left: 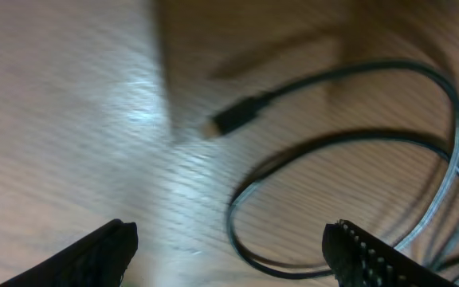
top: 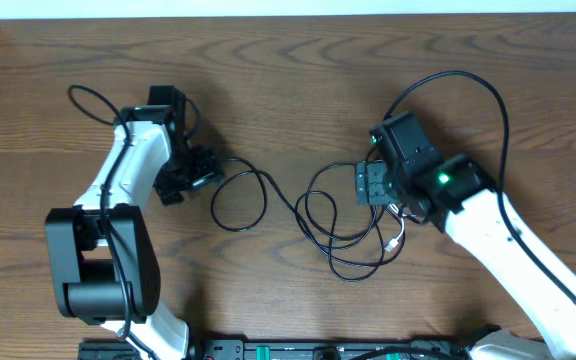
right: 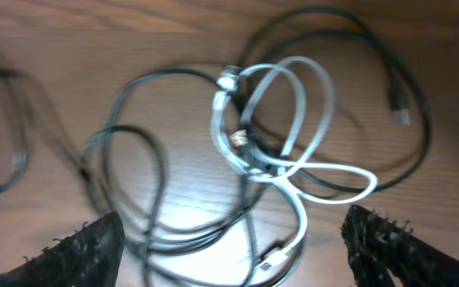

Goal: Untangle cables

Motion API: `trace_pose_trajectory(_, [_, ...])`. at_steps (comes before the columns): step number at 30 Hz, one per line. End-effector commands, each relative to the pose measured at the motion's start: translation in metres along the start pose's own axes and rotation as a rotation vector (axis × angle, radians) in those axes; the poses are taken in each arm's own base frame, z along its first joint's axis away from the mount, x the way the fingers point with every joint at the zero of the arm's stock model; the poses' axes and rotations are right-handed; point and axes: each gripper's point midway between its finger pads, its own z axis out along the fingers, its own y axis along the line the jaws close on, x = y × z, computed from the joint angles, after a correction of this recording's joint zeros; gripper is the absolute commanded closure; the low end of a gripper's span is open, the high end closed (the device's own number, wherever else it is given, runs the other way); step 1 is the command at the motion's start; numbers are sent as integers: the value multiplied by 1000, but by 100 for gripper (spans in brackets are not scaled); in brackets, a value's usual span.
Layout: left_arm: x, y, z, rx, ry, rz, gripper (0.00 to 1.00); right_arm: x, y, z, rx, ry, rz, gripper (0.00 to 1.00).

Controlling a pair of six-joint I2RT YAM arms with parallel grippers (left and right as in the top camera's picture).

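At the left, the left tool (top: 190, 172) sits low over the table (top: 288, 70) with its jaws spread wide and nothing between them. The left wrist view shows both fingertips (left: 106, 251) well apart, with black cable under the right one. Just ahead of it lies one end of a long black cable (left: 357, 137), its small plug (left: 241, 114) a little off the table. Lying that far left, the end has room away from the knot, which I judge is the reason it rests there.

Moving right, this black cable makes one open loop (top: 213, 205) beside the left tool. It then runs on across the wood into the tangle (top: 338, 240) at the middle-right of the table. There several black turns cross one another, and the short white cable (right: 216, 119) winds through them in loops of its own. The right wrist view shows one of its plugs near the top of the bundle and another at the bottom.

At the right, the right tool (top: 373, 185) hovers directly above that bundle, jaws also spread and pinching nothing. It is probably placed there to pick out a single strand, since the white cord is the most wrapped part. The knot itself is not yet undone
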Motion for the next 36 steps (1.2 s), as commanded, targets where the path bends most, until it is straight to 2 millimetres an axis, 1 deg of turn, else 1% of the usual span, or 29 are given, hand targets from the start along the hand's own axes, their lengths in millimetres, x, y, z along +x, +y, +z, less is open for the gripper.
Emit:
trace_pose_trajectory(1, [10,-31,-1,96,17,151,12,-9,-24,17,96,14,54,11])
trace_pose_trajectory(2, [12,-38,0,107,17,172,9,-8,-29,23,108,31,56,9])
trace_pose_trajectory(4, [16,-46,1,108,14,202,7,-5,-32,35,103,70,23,5])
trace_pose_trajectory(5, [19,-51,1,108,13,218,6,-3,-31,42,87,93,-3,5])
trace_pose_trajectory(8, [24,-61,2,109,11,254,6,5,-25,58,47,156,-47,6])
trace_pose_trajectory(11, [30,-68,3,109,13,280,5,11,-27,72,59,194,-59,11])
trace_pose_trajectory(12, [31,-70,3,109,14,288,5,13,-27,77,61,204,-65,15])
trace_pose_trajectory(13, [33,-71,4,108,15,293,5,15,-27,82,65,215,-72,22])
trace_pose_trajectory(15, [34,-72,4,108,16,297,5,18,-29,88,80,233,-74,32])
trace_pose_trajectory(16, [33,-72,4,108,16,297,5,19,-32,91,94,240,-76,42])
trace_pose_trajectory(17, [33,-72,4,109,16,297,5,21,-33,93,104,248,-77,50])
trace_pose_trajectory(18, [33,-72,4,109,16,297,5,22,-34,95,106,254,-76,53])
trace_pose_trajectory(21, [33,-72,4,108,15,297,5,19,-34,95,103,242,-72,50])
trace_pose_trajectory(25, [33,-72,4,108,16,297,5,8,-34,88,94,209,-71,45])
trace_pose_trajectory(27, [33,-72,4,108,16,297,5,4,-39,86,110,196,-64,42])
trace_pose_trajectory(29, [33,-72,4,108,16,297,5,2,-48,87,126,192,-45,31])
trace_pose_trajectory(32, [33,-72,4,108,16,297,5,-1,-64,87,140,194,32,22])
trace_pose_trajectory(34, [33,-72,4,108,16,297,5,-2,-67,88,108,203,69,20])
trace_pose_trajectory(36, [33,-72,4,108,16,297,5,-1,-66,91,57,221,100,20])
